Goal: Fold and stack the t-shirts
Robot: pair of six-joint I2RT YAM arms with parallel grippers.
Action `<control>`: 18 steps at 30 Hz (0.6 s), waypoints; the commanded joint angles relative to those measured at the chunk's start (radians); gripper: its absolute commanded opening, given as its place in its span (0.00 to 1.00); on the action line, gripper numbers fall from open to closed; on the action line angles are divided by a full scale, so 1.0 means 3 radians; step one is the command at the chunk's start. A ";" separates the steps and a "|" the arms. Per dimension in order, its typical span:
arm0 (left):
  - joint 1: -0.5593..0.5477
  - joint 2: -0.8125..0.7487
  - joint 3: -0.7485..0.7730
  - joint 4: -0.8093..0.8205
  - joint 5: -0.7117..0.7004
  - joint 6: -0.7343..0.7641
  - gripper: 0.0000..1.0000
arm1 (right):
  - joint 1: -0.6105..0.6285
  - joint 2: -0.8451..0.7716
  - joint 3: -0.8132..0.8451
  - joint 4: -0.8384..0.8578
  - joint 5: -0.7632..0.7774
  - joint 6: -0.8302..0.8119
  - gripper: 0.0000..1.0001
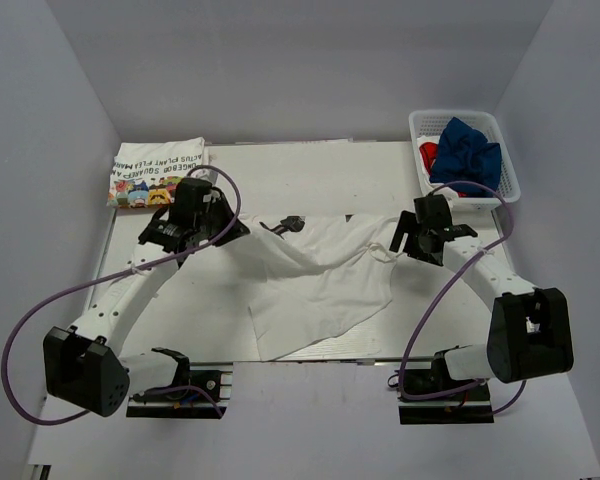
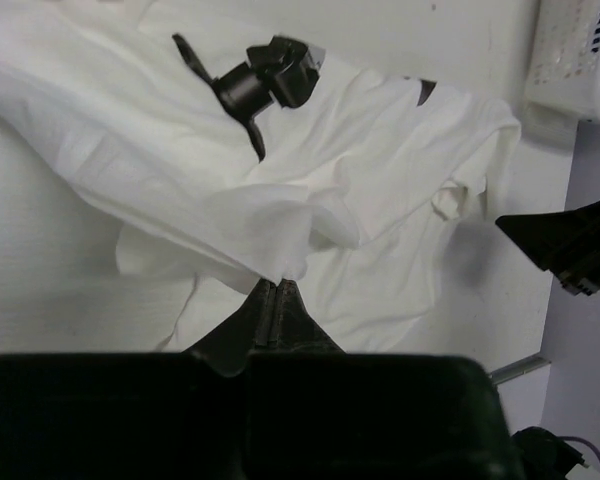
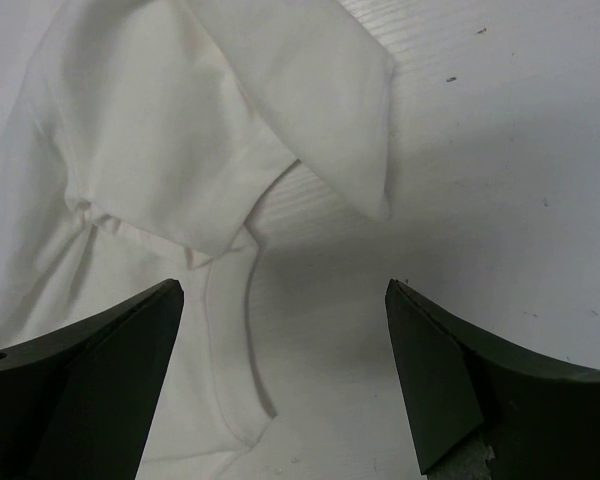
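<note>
The white cloth t-shirt [image 1: 320, 275] lies crumpled and half spread over the middle of the white table [image 1: 310, 170], with its body trailing towards the table's near edge and one sleeve reaching out to my right. My left gripper [image 2: 277, 288] is pinched tight on a raised fold at the shirt's left side, and the cloth bunches up just past my fingertips. My right gripper [image 3: 283, 290] hangs with its jaws spread wide over the right sleeve and holds nothing; bare table shows between the two fingers, beside the sleeve's hem. A small black print shows on the shirt nearer the table's far side. At the table's far left corner sits a folded white t-shirt with a colourful print and black lettering [image 1: 158, 172]. At the far right corner stands a white plastic lattice basket [image 1: 500, 150], holding a bundled navy blue t-shirt [image 1: 467, 152] with a scrap of red cloth [image 1: 429, 153] showing beside it.
</note>
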 commanded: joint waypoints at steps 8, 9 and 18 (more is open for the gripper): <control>0.0020 0.0113 0.0497 0.0107 -0.0335 0.0091 0.00 | -0.0035 0.0001 -0.0084 0.0051 0.0229 -0.0098 0.87; 0.0020 0.0113 0.0497 0.0107 -0.0371 0.0091 0.00 | -0.0040 0.0032 -0.0049 0.0066 0.0458 -0.0087 0.87; 0.0020 -0.0036 0.0609 -0.0036 -0.0668 0.0121 0.00 | -0.0051 0.0706 0.0217 0.0455 0.0532 -0.0353 0.82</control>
